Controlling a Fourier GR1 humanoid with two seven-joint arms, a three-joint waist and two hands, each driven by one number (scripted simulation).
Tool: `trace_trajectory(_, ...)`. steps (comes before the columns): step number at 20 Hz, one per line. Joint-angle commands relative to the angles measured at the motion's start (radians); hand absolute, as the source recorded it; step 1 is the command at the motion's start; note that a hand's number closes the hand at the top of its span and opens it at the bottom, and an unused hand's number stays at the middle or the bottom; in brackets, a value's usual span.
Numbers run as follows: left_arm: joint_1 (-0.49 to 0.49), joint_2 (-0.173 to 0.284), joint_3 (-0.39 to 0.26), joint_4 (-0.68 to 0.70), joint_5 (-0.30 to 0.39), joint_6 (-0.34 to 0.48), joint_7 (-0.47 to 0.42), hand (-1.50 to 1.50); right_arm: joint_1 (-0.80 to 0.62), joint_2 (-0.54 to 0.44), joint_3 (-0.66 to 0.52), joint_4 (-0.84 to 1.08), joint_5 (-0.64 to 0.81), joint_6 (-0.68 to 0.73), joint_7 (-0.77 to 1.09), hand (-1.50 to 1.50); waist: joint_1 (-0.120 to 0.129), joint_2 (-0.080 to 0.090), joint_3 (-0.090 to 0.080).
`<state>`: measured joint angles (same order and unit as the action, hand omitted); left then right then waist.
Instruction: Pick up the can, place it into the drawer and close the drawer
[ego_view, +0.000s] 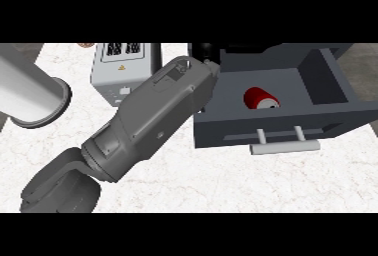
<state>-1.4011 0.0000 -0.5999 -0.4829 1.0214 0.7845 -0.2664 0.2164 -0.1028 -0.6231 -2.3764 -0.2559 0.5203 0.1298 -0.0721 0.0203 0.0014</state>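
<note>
A red can (260, 98) lies on its side inside the open dark grey drawer (221, 131), near the middle of its floor. The drawer's light grey bar handle (285, 146) faces the front of the counter. My left forearm runs from the lower left up towards the drawer's back left corner. Only a small black part of my left hand (202, 50) shows there, above the drawer's left wall and away from the can. No hand touches the can. My right hand is out of view.
A grey box-shaped appliance (124, 66) with vents on top stands just left of the forearm. A large white cylinder (31, 93) lies at the left edge. The white marbled counter (244, 180) stretches in front of the drawer.
</note>
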Motion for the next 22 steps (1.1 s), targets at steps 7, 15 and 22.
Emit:
trace_trajectory(7,-0.013,0.000,-0.041,-0.057,0.043,0.058,-0.011,-1.50,-0.169,0.015,0.267,-0.010,0.506,-0.042,-0.041,-1.50,0.041,-0.003,0.000)
trace_trajectory(15,-0.019,0.016,0.016,-0.016,0.001,-0.015,0.023,-1.50,-0.316,0.026,0.506,0.151,0.906,-0.180,-0.075,-1.50,0.085,-0.014,-0.002)
trace_trajectory(22,0.001,0.062,0.011,-0.059,-0.032,0.017,0.096,-1.50,-0.496,-0.034,0.565,0.488,1.091,-0.297,-0.179,-1.50,0.099,-0.017,-0.001)
